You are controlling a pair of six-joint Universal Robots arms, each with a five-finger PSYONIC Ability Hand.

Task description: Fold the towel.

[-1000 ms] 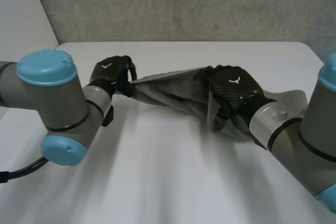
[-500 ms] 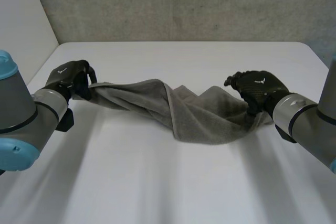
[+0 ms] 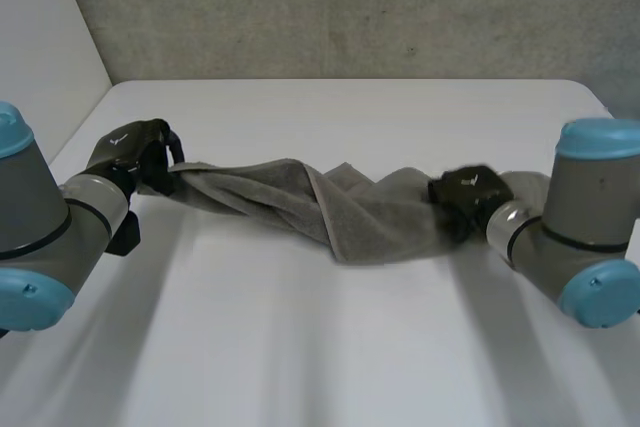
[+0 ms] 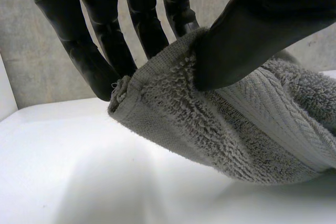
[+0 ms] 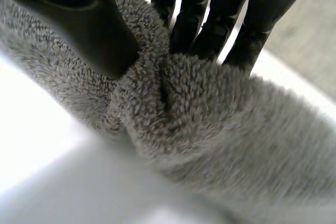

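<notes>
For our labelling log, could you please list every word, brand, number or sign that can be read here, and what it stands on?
No words or numbers can be read.
On the back of the left hand: a small white emblem, not lettering.
On the back of the right hand: a similar white emblem, too small to make out.
The towel: plain grey, unmarked.

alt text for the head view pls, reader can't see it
A grey towel stretches in a twisted band between two black robot hands, its middle sagging to the white table. The left hand pinches one end and the right hand the other, with a concrete wall behind.
</notes>
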